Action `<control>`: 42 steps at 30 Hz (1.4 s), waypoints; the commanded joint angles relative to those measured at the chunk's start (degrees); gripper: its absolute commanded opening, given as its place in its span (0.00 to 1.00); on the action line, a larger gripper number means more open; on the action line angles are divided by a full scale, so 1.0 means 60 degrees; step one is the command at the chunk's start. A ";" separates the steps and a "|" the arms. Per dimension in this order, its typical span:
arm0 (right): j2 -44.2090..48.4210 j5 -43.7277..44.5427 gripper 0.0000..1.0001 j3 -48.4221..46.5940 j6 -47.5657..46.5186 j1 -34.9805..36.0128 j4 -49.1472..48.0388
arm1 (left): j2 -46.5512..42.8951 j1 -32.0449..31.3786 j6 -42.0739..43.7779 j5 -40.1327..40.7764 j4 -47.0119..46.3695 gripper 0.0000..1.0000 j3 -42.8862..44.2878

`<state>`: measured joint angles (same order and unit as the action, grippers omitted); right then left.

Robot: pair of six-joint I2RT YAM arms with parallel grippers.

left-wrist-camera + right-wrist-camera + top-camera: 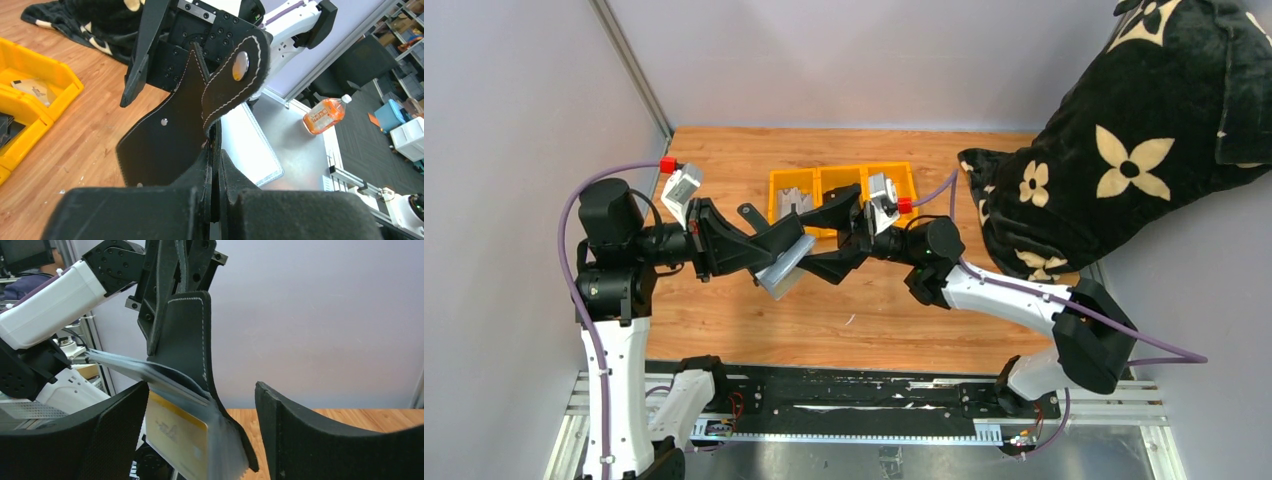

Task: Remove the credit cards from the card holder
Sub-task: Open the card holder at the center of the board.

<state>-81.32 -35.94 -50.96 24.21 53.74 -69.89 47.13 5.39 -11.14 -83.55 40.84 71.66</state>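
Top external view is showing me the left gripper (769, 242) clamping the small black folding leather card holder (782, 268) in the air above the wooden table (724, 160), on the near side of the yellow three-compartment plastic tray (842, 168). The left wrist view is confirming it: the two black fingers (150, 210) are pressing tight on the holder's lower edge, and the stitched strap tab with its metal snap (240, 65) is standing up above them. The right gripper (202, 390) is gaping wide, with one finger on each side of the holder. Between them I am seeing the thin, flat credit cards (175, 437) sitting in the opened holder, a tan-gold one below silvery grey ones (whether the nearer pad is touching them I am unable to tell). A black blanket with cream flowers (1124, 150) is lying at the table's right.
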 commanded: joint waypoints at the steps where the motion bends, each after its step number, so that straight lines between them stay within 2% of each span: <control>1: -0.0235 -0.0825 0.78 -0.0705 0.0406 0.0155 -0.0155 | -0.0132 -0.0048 -0.0310 -0.0457 -0.0120 0.00 0.0033; 3: -0.0319 -0.1135 0.72 -0.0928 0.0666 0.0155 -0.0148 | -0.0161 -0.0048 -0.0291 -0.0458 -0.0114 0.00 -0.0050; 5: -0.0385 -0.1410 0.61 -0.1078 0.0953 0.0163 -0.0158 | -0.0174 -0.0048 -0.0269 -0.0431 -0.0116 0.00 -0.0103; 8: -0.0452 -0.1800 0.29 -0.1237 0.1384 0.0148 -0.0159 | -0.0179 -0.0048 -0.0232 -0.0120 -0.0126 0.01 -0.0124; 10: -0.0416 -0.1919 0.04 -0.1246 0.1627 0.0123 -0.0028 | -0.0182 -0.0048 -0.0164 0.0298 -0.0127 0.19 -0.0077; 11: -0.0370 -0.1974 0.00 -0.1235 0.1689 0.0102 0.0116 | -0.0173 -0.0048 -0.0110 0.0548 -0.0136 0.26 -0.0014; 13: -0.0230 -0.2062 0.00 -0.1160 0.1734 0.0045 0.0523 | -0.0177 -0.0048 -0.0053 0.1416 -0.0158 0.48 0.0142; 17: 0.0113 -0.2212 0.00 -0.1163 0.1458 -0.0096 0.2080 | -0.0625 -0.0048 -0.1124 0.2674 -0.1801 0.63 -0.0183; 20: 0.0349 -0.2227 0.00 -0.1452 0.0790 -0.0116 0.3934 | -0.1107 -0.0048 -0.2712 0.2485 -0.3626 0.73 -0.0967; 22: 0.0456 -0.2179 0.00 -0.1843 0.0196 -0.0122 0.5444 | -0.1261 -0.0052 -0.3073 0.2028 -0.4068 0.78 -0.1352; 24: 0.0499 -0.2070 0.00 -0.2301 -0.0229 -0.0150 0.6761 | -0.1259 -0.0048 -0.2547 0.1576 -0.3251 0.80 -0.1456; 27: 0.0489 -0.2103 0.00 -0.2807 -0.0465 -0.0223 0.7670 | -0.1176 -0.0048 -0.0395 0.1076 -0.0774 0.81 -0.1339; 29: 0.0405 -0.2226 0.00 -0.3168 -0.0624 -0.0240 0.8266 | -0.1216 -0.0048 0.0256 0.1003 -0.0046 0.80 -0.1512; 32: 0.0220 -0.2267 0.00 -0.3905 -0.1102 -0.0240 0.9592 | -0.1408 -0.0048 0.0678 0.1225 0.0120 0.75 -0.1786; 34: 0.0026 -0.2390 0.00 -0.4546 -0.1438 -0.0240 1.0674 | -0.1539 -0.0048 0.0972 0.1615 0.0124 0.68 -0.1886; 37: -0.0224 -0.2538 0.00 -0.5144 -0.1640 -0.0240 1.1440 | -0.1493 -0.0061 0.1191 0.2157 0.0148 0.56 -0.1984; 39: -0.0299 -0.2630 0.00 -0.5281 -0.1669 -0.0240 1.1566 | -0.1488 -0.0063 0.1339 0.2481 0.0140 0.55 -0.2112; 40: -0.0315 -0.2652 0.00 -0.5306 -0.1682 -0.0233 1.1563 | -0.1526 -0.0070 0.1376 0.2605 0.0151 0.62 -0.2219; 42: -0.0319 -0.2659 0.00 -0.5354 -0.1736 -0.0226 1.1602 | -0.1619 -0.0063 0.1495 0.2890 0.0146 0.94 -0.2304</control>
<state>-83.50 -50.96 -79.77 16.08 52.88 -0.69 38.30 5.37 -4.86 -70.22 37.98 59.79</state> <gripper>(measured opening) 0.043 0.713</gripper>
